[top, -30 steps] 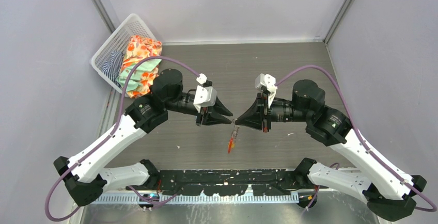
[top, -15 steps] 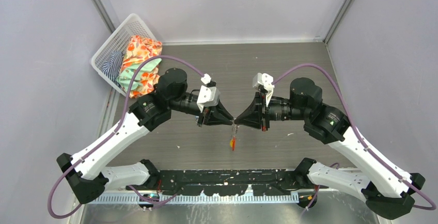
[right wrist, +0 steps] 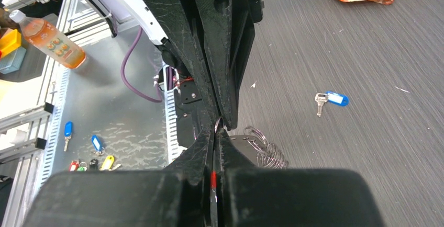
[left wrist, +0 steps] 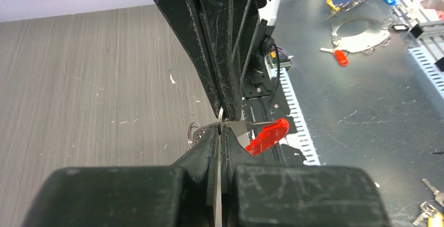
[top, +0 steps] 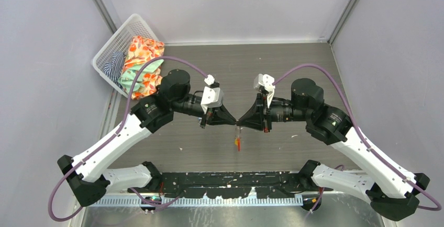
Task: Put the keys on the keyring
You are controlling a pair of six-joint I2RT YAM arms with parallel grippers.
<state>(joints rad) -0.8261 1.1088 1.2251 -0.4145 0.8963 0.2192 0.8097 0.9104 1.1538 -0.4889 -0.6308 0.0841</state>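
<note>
Overhead, bench centre: left jaws and right jaws meet tip to tip, both clenched on the small grey metal keyring, flat red oval plastic tag hanging at 6 o'clock; blue-headed metal key lies on the bench, 2 o'clock in the right wrist view.

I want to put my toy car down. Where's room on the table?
The far strip of the table, between the laundry basket and the right wall, looks bare. So does the patch between the left arm and the black base rail. The middle is crowded: the left gripper and right gripper meet, both shut on the keyring.
</note>
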